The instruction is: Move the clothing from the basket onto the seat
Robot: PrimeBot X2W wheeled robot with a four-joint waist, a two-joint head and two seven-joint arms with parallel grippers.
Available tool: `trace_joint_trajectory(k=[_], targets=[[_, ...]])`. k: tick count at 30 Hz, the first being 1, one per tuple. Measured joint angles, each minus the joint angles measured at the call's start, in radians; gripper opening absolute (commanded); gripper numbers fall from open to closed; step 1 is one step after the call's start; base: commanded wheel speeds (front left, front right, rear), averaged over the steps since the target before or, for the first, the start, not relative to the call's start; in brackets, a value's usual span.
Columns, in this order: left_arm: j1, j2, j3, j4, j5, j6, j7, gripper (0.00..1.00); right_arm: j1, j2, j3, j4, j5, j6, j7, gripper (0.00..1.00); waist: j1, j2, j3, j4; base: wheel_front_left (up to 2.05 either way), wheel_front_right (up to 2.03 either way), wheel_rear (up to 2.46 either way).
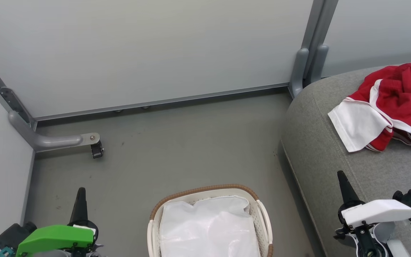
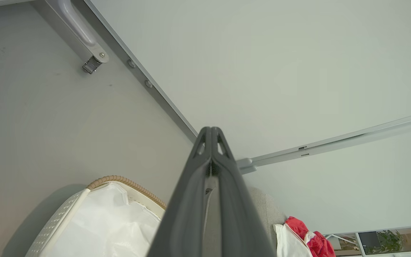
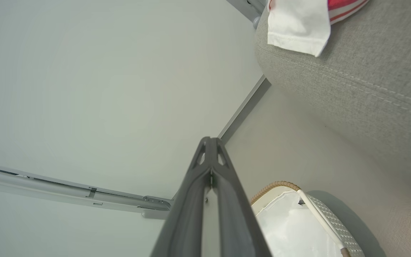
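Clothing (image 1: 405,92) lies on seat (image 1: 319,153) (left gripper (image 1: 81,194), right gripper (image 1: 342,180) pinched closed, pointing forward, flanking basket (image 1: 205,189))

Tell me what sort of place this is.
Probably a staged home corner in a lab or test booth: pale partition panels on metal feet, a grey sofa seat holding red clothing, and a laundry basket on bare floor.

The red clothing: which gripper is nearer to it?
Right. The right gripper hangs over the seat, short of the clothing; the left gripper is across the basket, over the floor.
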Motion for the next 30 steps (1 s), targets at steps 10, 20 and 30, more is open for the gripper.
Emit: trace_joint_trajectory(k=[10,20,30], targets=[[-0.011,0.000,0.015,-0.005,-0.092,-0.003,0.027,0.00,0.000,-0.001,-0.017,-0.010,0.101,0.000,0.027,0.00,0.0000,0.0000,0.000,-0.002,0.00,0.00,0.00],[-0.024,0.000,0.026,-0.010,-0.179,-0.011,0.056,0.00,-0.001,-0.001,-0.033,-0.020,0.202,0.000,0.053,0.00,0.0000,0.0000,0.000,-0.004,0.00,0.00,0.00],[-0.038,0.000,0.039,-0.014,-0.251,-0.013,0.077,0.00,-0.003,-0.001,-0.048,-0.029,0.286,0.000,0.076,0.00,0.0000,0.0000,-0.001,-0.007,0.00,0.00,0.00]])
